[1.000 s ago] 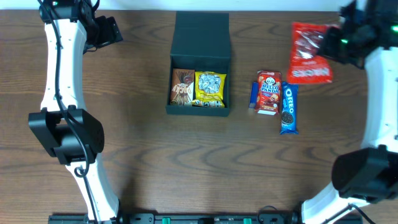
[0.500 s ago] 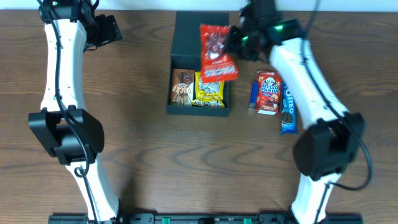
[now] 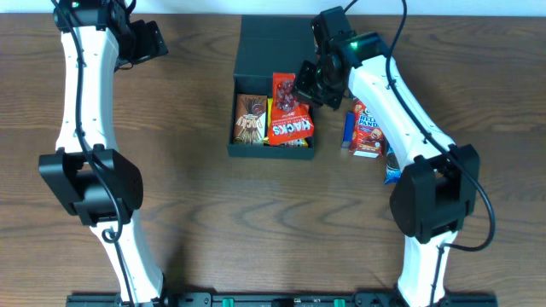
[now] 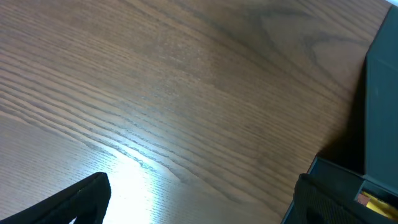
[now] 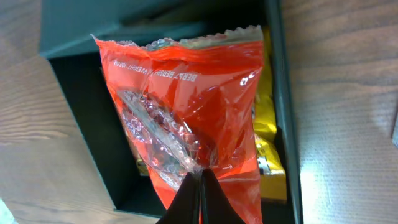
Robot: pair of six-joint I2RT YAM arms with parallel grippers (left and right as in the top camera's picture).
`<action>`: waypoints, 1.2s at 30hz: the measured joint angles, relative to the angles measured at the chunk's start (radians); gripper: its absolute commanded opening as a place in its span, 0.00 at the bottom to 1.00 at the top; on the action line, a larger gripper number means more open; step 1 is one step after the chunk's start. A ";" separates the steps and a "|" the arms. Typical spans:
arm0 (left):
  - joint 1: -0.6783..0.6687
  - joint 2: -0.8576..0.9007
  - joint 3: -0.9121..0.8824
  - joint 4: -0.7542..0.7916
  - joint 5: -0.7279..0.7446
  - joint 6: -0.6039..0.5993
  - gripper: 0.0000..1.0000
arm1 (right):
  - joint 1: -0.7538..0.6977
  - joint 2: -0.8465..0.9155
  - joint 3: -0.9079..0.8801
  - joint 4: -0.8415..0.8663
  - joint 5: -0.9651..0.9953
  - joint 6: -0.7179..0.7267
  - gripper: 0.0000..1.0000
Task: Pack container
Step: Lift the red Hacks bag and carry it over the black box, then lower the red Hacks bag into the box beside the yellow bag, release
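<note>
The container point(image 3: 277, 51) sits on the wooden surface point(image 3: 188, 196) with its flap lid thrown back on the far side, so the shallow tray is uncovered. The right gripper point(image 3: 307, 83) hangs over the tray's right half. In the right wrist view its fingers come together at the bottom of the picture, pinched on the crinkled film of a red bag point(image 5: 186, 106); the right gripper point(image 5: 200, 186) shows no gap beyond the thin film it clamps. From overhead the red bag point(image 3: 290, 112) lies tilted across the right side of the tray, its lower end close to the container's near wall. Whether the bag already rests on what lies under it cannot be told.

Beneath the bag, against the container's right wall, a yellow packet point(image 5: 268, 146) shows. A brown packet point(image 3: 250, 118) fills the left part of the tray.

Right of the container, on the surface, lie a red-and-white snack box point(image 3: 368, 128), a small blue pack point(image 3: 349, 128) touching it on the container side, and a blue cookie pack point(image 3: 391, 173) mostly hidden under the right arm.

The left gripper point(image 3: 147, 41) is well to the left of the container, level with its lid. In the left wrist view its two fingers stand wide apart with only bare wood between them; the left gripper point(image 4: 202, 190) holds nothing, and the container's dark edge point(image 4: 380, 106) shows at the right.
</note>
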 measured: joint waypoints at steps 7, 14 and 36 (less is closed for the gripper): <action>0.000 0.000 0.000 0.000 0.000 0.000 0.95 | 0.000 0.018 0.000 -0.003 0.002 -0.002 0.23; 0.000 0.000 0.000 0.000 0.000 0.000 0.95 | -0.002 0.019 0.000 -0.003 0.002 -0.039 0.81; 0.000 0.000 0.000 0.000 0.000 0.000 0.95 | 0.020 0.058 -0.001 -0.072 -0.048 -0.293 0.02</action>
